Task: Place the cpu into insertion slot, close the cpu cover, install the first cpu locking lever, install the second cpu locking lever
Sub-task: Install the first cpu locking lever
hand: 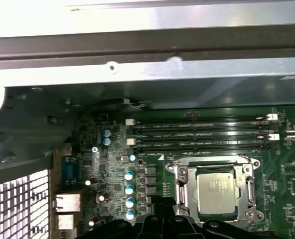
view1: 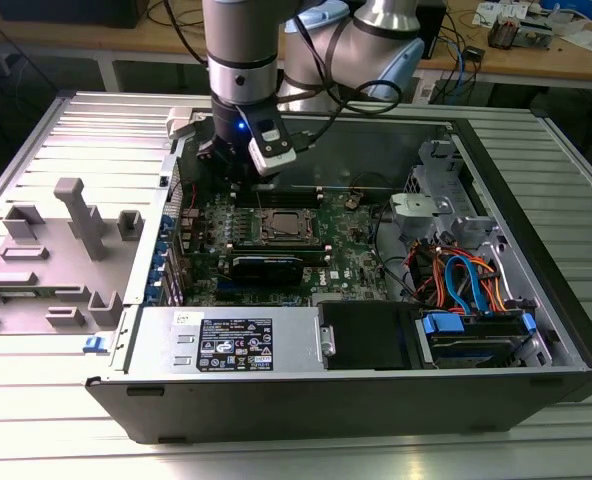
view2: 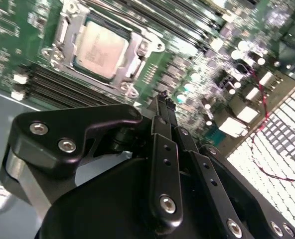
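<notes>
Looks like lever stage: cpu [hand: 216, 191] seated in insertion slot [hand: 177, 169] under lowered cpu cover [hand: 247, 191], hand [view2: 162, 99] pinched shut, empty, near slot. Probably needs careful aim.

The cpu [hand: 216, 191] lies on the motherboard [hand: 292, 184]; the cpu cover [hand: 247, 191] frames it.

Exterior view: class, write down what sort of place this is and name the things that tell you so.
Probably a robotics lab or electronics workshop: a robot arm reaches into an open computer case on a ribbed metal table, with cluttered wooden workbenches behind.
</notes>
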Robot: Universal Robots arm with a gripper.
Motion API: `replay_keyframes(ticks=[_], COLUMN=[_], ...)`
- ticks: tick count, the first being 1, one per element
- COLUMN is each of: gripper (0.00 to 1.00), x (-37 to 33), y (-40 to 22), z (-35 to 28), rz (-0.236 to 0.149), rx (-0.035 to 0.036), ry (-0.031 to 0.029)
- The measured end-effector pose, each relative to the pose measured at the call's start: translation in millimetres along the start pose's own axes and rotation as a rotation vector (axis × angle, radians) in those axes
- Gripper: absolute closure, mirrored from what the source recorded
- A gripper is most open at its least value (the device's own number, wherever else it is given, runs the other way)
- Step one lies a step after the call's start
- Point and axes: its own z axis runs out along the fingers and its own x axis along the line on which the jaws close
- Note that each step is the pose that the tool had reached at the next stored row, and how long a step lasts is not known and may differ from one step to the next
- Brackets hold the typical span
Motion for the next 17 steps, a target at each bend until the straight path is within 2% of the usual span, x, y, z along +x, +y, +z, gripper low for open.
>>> replay_keyframes(ticks=[3,6,7,11,13,15,17], gripper=[0.89,0.89,0.89,0.89,0.89,0.89,0.89], x=[3.0,3.8,3.8,3.9,4.0,4.2,4.5], y=[0.0,0.3,0.4,1.0,2.5,6.4,17.0], z=[-1.2,-5.9,-7.4,-7.3,-7.2,-7.0,-6.6], rz=[-0.004,-0.007,-0.014,-0.083,-0.085,-0.086,-0.089], rx=[-0.0005,-0.0007,-0.0006,-0.0002,-0.0001,-0.0002,0.0], ry=[-0.0007,-0.0019,-0.0019,0.001,0.0012,0.0011,0.0012])
